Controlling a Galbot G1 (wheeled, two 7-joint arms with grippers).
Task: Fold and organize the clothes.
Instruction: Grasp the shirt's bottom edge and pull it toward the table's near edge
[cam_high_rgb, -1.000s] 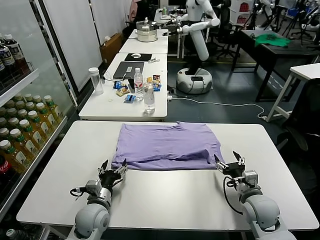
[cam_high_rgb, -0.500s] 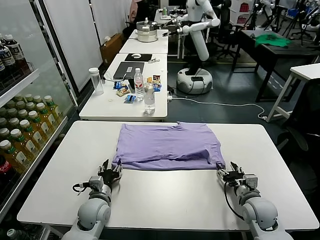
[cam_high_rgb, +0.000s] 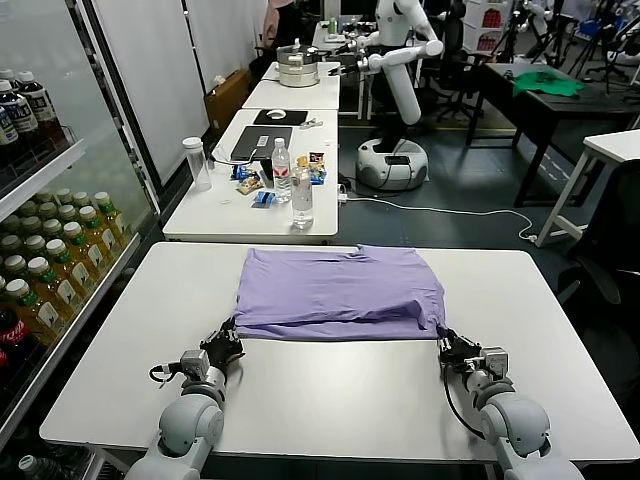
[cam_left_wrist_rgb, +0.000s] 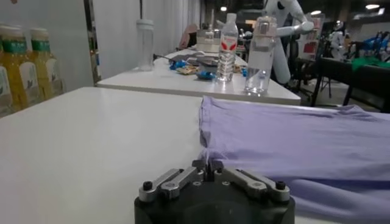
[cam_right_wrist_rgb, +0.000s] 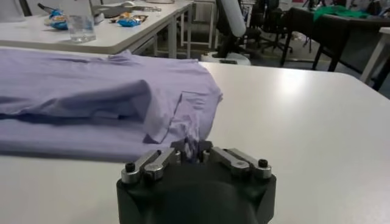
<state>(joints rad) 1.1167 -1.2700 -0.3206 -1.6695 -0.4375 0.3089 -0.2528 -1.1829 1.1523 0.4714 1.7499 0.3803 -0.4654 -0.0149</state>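
Observation:
The clothes are one lavender T-shirt (cam_high_rgb: 335, 293), lying folded flat across the middle of the white table (cam_high_rgb: 330, 390). My left gripper (cam_high_rgb: 227, 340) is shut on the shirt's near left corner; in the left wrist view a pinch of lavender fabric (cam_left_wrist_rgb: 209, 153) runs into my left gripper (cam_left_wrist_rgb: 208, 164). My right gripper (cam_high_rgb: 447, 346) is shut on the near right corner, where in the right wrist view the cloth (cam_right_wrist_rgb: 183, 109) bunches into my right gripper (cam_right_wrist_rgb: 192, 148). Both corners stay low at the table top.
A second white table (cam_high_rgb: 250, 205) behind carries water bottles (cam_high_rgb: 301, 194), a tumbler (cam_high_rgb: 196, 163), a laptop and snacks. A fridge of bottled drinks (cam_high_rgb: 50, 260) stands at the left. A green cloth (cam_high_rgb: 545, 82) lies on a dark table far right.
Both grippers lowered at the shirt's near corners and went from open to shut on the fabric. The shirt itself has barely shifted.

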